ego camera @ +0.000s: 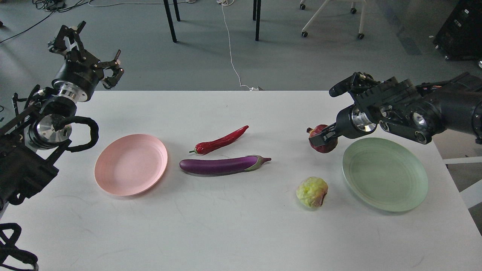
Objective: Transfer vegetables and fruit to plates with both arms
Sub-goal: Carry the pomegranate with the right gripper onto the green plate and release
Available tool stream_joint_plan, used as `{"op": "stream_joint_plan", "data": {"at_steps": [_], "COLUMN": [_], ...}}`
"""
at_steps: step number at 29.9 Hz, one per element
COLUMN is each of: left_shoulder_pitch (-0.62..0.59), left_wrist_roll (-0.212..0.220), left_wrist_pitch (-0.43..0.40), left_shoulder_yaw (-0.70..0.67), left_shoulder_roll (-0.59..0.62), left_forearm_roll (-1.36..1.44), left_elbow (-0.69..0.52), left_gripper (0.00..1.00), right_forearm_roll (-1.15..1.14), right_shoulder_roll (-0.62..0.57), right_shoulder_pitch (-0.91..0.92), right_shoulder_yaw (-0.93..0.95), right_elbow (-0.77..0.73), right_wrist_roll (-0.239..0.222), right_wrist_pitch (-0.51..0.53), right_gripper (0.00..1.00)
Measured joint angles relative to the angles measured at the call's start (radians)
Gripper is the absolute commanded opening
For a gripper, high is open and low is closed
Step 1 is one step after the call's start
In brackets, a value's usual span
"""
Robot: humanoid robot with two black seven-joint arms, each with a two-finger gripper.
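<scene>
A purple eggplant (222, 165) and a red chili pepper (220, 142) lie mid-table, right of the pale pink plate (130, 164). A bumpy yellow-green fruit (311, 192) sits left of the mint green plate (384, 173). My right gripper (321, 138) comes in from the right and is shut on the dark red fruit (330, 146), just left of the green plate's far rim and slightly raised. My left gripper (90, 52) is open and empty, held high over the table's far left corner, well away from the pink plate.
The white table (241, 226) ends at its far edge behind the chili. Beyond it are grey floor, table legs (170, 20), a white cable (230, 49) and a chair base (331, 19). A black box (461, 30) stands at the upper right.
</scene>
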Motion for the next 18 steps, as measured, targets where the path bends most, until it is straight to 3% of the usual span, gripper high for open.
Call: {"op": "stream_joint_plan", "data": {"at_steps": [7,12,14,18], "left_shoulder_pitch": [0.000,0.005,0.007,0.010], "left_wrist_roll": [0.001,0.001,0.002,0.003], "left_wrist_pitch": [0.000,0.002,0.004,0.010], "left_shoulder_yaw": [0.000,0.003,0.004,0.005], "left_shoulder_roll": [0.014,0.016,0.016,0.015], "left_forearm_roll": [-0.001,-0.001,-0.001,-0.001], "left_elbow": [-0.001,-0.002,-0.002,-0.002], "left_gripper": [0.98,0.98,0.98,0.98], "right_forearm_roll": [-0.159,-0.206,-0.209,-0.210], "right_shoulder_roll": [-0.245,-0.300,-0.299,-0.279], "right_shoulder_pitch": [-0.029,-0.135,-0.180,-0.226], "right_shoulder_yaw": [-0.003,0.006,0.006,0.007], "right_elbow": [0.077,0.066,0.046,-0.005], "right_wrist_roll": [-0.001,0.000,0.000,-0.002], "right_wrist_pitch": [-0.007,-0.067,-0.102,-0.135], "right_gripper": [0.49,0.58,0.65,0.97]}}
